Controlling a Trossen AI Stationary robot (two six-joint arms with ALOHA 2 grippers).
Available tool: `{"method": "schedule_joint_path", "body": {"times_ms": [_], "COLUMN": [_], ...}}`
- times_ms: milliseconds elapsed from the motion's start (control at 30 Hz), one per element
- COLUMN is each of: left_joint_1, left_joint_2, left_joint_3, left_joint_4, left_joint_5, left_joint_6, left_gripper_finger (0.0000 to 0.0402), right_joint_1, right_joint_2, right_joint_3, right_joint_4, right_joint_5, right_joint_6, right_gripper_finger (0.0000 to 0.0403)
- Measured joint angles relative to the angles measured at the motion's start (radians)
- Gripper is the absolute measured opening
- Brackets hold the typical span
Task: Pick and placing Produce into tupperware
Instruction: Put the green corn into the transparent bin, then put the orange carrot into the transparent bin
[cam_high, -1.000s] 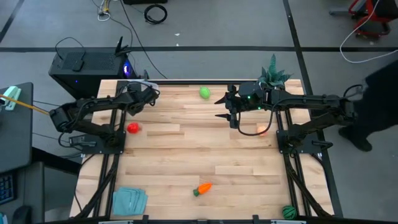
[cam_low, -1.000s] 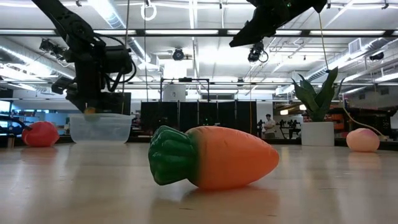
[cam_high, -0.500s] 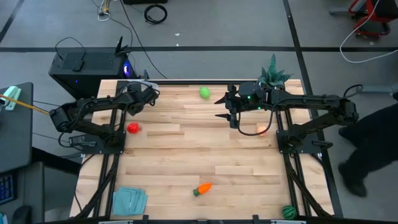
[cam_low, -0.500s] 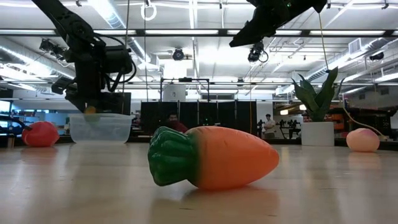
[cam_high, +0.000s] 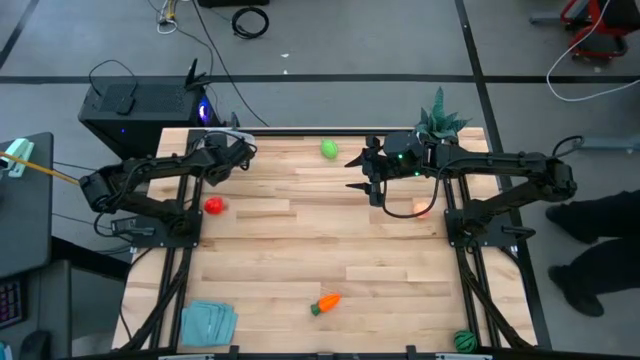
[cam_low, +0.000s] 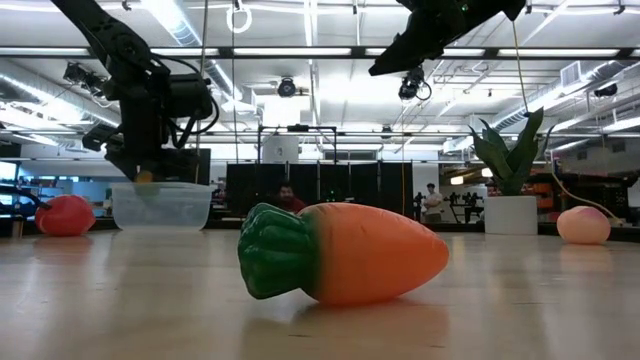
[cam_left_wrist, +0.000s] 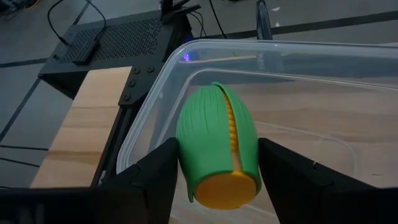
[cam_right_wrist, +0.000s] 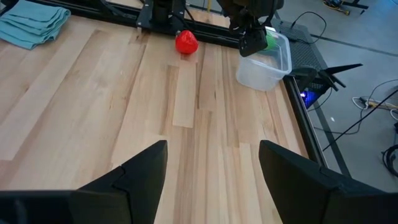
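The tub (cam_left_wrist: 261, 68) sits at the far left corner of the table. The left gripper (cam_left_wrist: 217, 168) hangs right over it, fingers squeezed on the corn (cam_left_wrist: 217, 146), a green oblong with a yellow stripe. The corn is above the tub, not yet in it.

If the fingers let go too near the rim, the corn could hit the edge and roll off, or tip the light tub.

The red piece (cam_high: 213, 206) lies near the tub. The green ball (cam_high: 329, 150), carrot (cam_high: 326, 302) and striped ball (cam_high: 463, 340) are well apart. Nothing blocks the drop.

The right gripper (cam_high: 369, 186) waits over mid-table, fingers spread and empty.
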Motion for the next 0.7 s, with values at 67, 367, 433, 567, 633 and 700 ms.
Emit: {"method": "schedule_joint_path", "body": {"times_ms": [67, 367, 433, 567, 633, 700], "left_joint_1": [0.0, 0.001, 0.002, 0.001, 0.001, 0.001], "left_joint_2": [0.0, 0.0, 0.0, 0.0, 0.0, -0.001], "left_joint_3": [0.0, 0.0, 0.0, 0.0, 0.0, 0.0], "left_joint_4": [0.0, 0.0, 0.0, 0.0, 0.0, 0.0], "left_joint_5": [0.001, 0.0, 0.0, 0.001, 0.003, 0.007], "left_joint_6": [0.004, 0.011, 0.013, 0.002, 0.003, 0.006], "left_gripper_finger": [0.0202, 0.0246, 0.0262, 0.028, 0.0282, 0.0281], "right_joint_1": [0.0, 0.0, 0.0, 0.0, 0.0, 0.0], "right_joint_2": [0.0, 0.0, 0.0, 0.0, 0.0, 0.0], "right_joint_3": [0.0, 0.0, 0.0, 0.0, 0.0, 0.0], "right_joint_4": [0.0, 0.0, 0.0, 0.0, 0.0, 0.0], "right_joint_5": [0.0, 0.0, 0.0, 0.0, 0.0, 0.0], "right_joint_6": [0.0, 0.0, 0.0, 0.0, 0.001, 0.003], "right_gripper_finger": [0.0261, 0.0261, 0.0261, 0.0261, 0.0261, 0.0261]}}
